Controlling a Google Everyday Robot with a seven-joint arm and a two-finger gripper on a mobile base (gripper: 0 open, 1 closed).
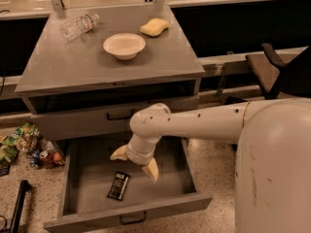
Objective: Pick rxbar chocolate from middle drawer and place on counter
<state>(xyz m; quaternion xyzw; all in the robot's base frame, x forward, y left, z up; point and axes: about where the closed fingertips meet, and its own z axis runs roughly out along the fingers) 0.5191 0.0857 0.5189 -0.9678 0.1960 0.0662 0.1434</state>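
Note:
The rxbar chocolate (118,185), a small flat black bar, lies on the floor of the pulled-out middle drawer (184,171), toward its front left. My gripper (135,162) hangs inside the drawer, above and just right of the bar, not touching it. Its two pale fingers (151,169) are spread apart and empty. The grey counter (73,64) is the cabinet top above. The upper drawer (77,123) is closed.
On the counter stand a cream bowl (124,45), a yellow sponge (154,26) and a lying clear plastic bottle (79,25). Snack bags and cans (24,147) lie on the speckled floor left of the cabinet. A dark chair (272,72) is at right.

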